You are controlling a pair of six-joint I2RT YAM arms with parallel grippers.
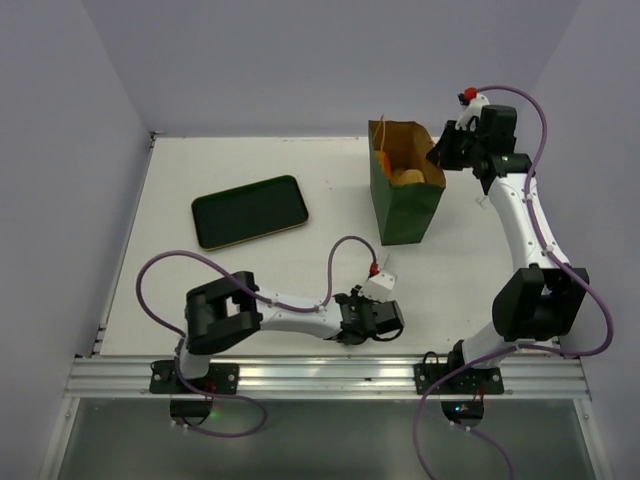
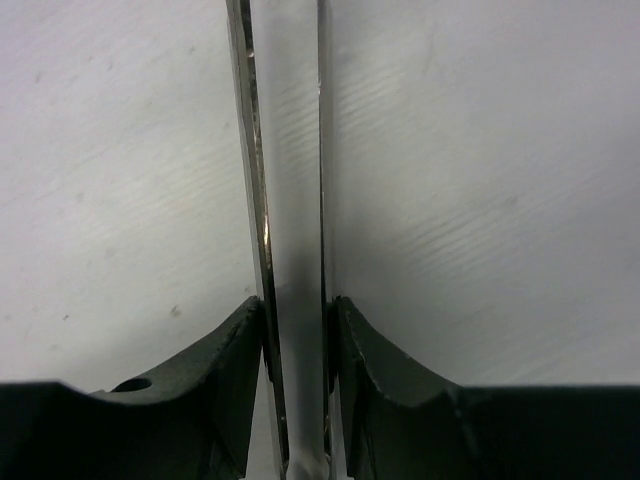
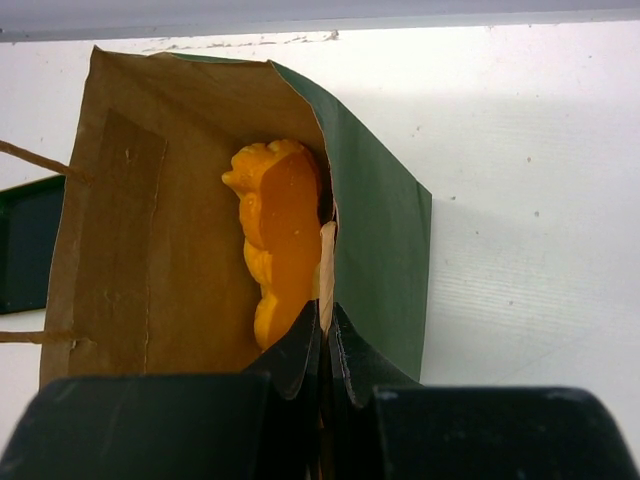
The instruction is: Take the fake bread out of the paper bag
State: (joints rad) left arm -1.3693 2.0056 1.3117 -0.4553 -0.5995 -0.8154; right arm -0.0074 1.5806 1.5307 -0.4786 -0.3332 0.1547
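A dark green flat rectangular tray [image 1: 250,211] lies on the white bench [image 1: 200,290], well to the left of the tall dark green paper bag [image 1: 405,208] and apart from it. Nearer the front edge, just left of the bag's line, the left fingers [image 2: 235,350] rest low over the bench. They are closed, a narrow gap apart with a bright metal strip [image 2: 295,200] held between them. The bag stands upright with its mouth open and its brown kraft lining exposed, a thin twine handle [image 3: 30,160] hanging off its left wall. The fake bread [image 3: 280,235], a lumpy orange piece, sits inside the bag. At the bag's right rim the right fingers [image 3: 295,350] are clenched on that wall, one inside and one outside, grasping the paper itself and not the bread.
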